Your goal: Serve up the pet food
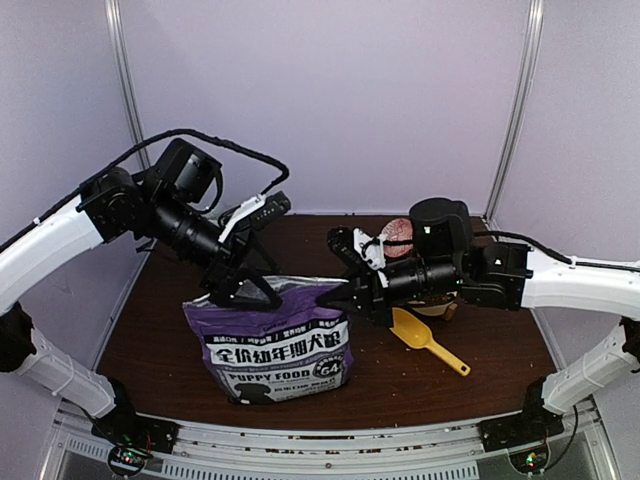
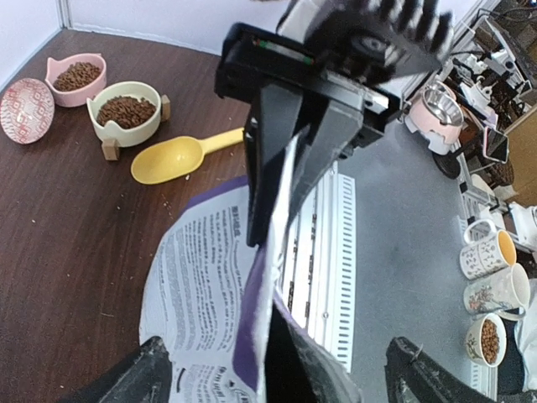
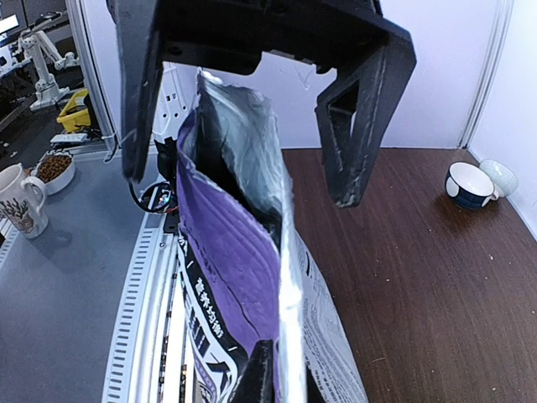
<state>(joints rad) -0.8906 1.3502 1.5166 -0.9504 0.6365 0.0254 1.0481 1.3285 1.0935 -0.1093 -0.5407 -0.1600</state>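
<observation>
Seemingly mostly done | pet food (image 2: 126, 110) sat in cream bowl (image 2: 126, 134) and pink bowl (image 2: 80, 98) beyond bag (image 1: 275, 340) | right gripper (image 2: 273, 227) clenched on bag's rim, left gripper (image 3: 242, 185) spread open astride it | likely only bag tidying remained

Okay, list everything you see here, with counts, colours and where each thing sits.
pet food bag: one, purple, standing near-centre, top open
pet food: brown kibble, in two bowls
cream bowl: one, on wooden stand, beside scoop
pink bowl: one, next to the cream bowl
patterned dish: one, pink-and-white, beside pink bowl
scoop: one, yellow, right of the bag
blue-and-white bowl: one, by the wall
white bowl: one, beside it
mugs: at least two, patterned, off the table
table: one, dark brown wood
left gripper: black, open, straddling bag's top
right gripper: black, shut on bag's top edge
</observation>
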